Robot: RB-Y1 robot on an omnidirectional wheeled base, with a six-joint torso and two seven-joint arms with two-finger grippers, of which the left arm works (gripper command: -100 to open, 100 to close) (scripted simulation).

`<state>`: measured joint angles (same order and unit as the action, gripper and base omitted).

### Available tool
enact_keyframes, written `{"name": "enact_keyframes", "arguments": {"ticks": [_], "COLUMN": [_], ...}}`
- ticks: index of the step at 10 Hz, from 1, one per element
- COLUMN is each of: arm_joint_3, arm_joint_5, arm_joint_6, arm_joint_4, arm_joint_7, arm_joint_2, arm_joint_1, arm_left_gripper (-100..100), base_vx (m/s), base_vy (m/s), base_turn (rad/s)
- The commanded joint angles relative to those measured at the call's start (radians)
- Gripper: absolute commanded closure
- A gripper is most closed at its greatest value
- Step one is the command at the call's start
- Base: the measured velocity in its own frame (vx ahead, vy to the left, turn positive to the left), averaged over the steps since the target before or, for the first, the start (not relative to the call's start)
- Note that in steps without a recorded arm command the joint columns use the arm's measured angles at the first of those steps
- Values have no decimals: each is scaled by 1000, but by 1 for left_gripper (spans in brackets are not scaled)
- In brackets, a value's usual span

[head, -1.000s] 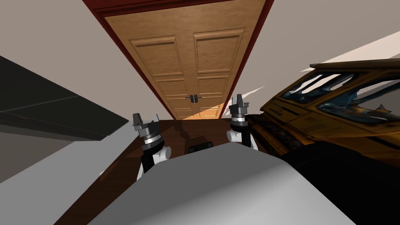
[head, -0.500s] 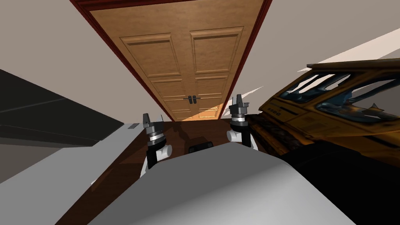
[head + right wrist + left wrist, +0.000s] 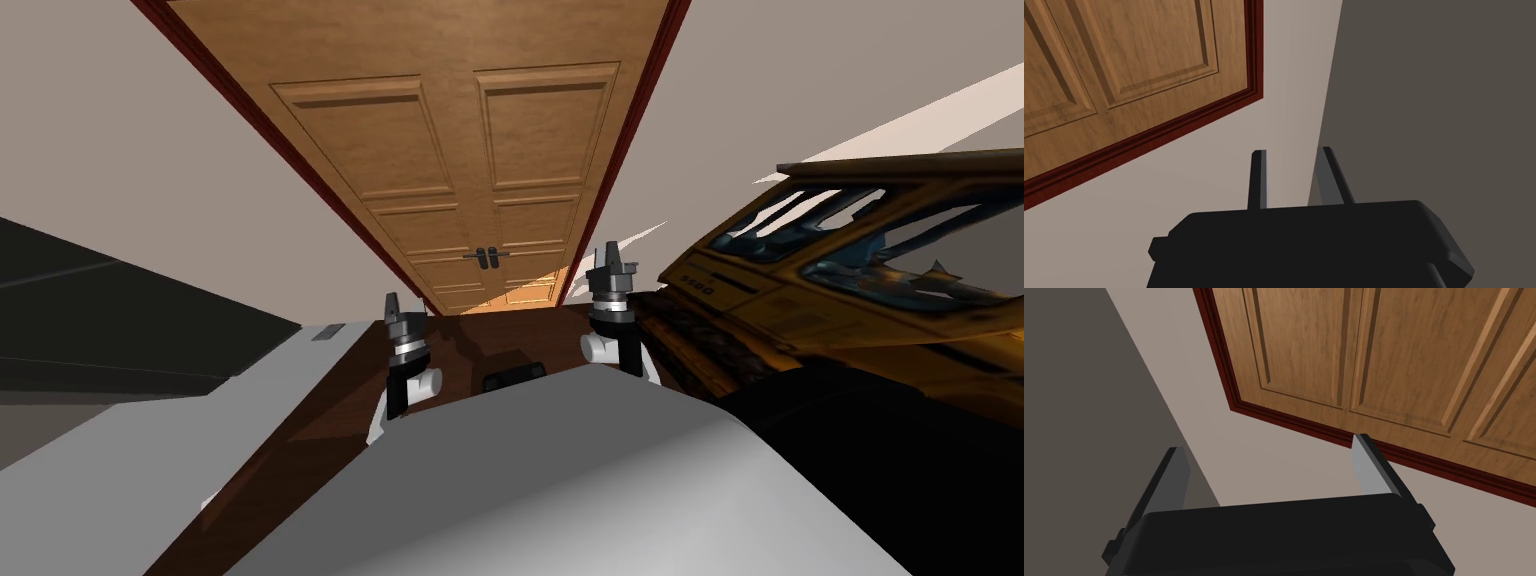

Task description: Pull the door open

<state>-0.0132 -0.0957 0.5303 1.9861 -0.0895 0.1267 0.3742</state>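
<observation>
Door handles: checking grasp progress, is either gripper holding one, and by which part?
Nothing is held: left gripper and right gripper are empty, short of the door handles.

Only one bit of lettering is to be found: a short dark marking printed on a front panel of the yellow vehicle, seen in the head view off to the right of the wooden door. It looks like a string of about four characters, maybe digits, but it's drawn small and slanted and can't really be made out, so no number is quoted here. Nothing else readable is picked up anywhere.
</observation>
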Motion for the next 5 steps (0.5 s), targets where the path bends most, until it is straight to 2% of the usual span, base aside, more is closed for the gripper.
{"name": "enact_keyframes", "arguments": {"ticks": [1, 2, 5], "arm_joint_3": [-2, -2, -6], "arm_joint_5": [-1, -1, -5], "arm_joint_6": [-9, -9, -22], "arm_joint_4": [-50, -53, -139], "arm_joint_7": [-7, -7, -22], "arm_joint_2": [12, 12, 36], "arm_joint_1": [-30, -30, -78], "arm_left_gripper": [-100, -100, -100], "base_vx": [107, 68, 79], "base_vy": [-28, -16, -13], "base_turn": [-95, -20, -69]}}
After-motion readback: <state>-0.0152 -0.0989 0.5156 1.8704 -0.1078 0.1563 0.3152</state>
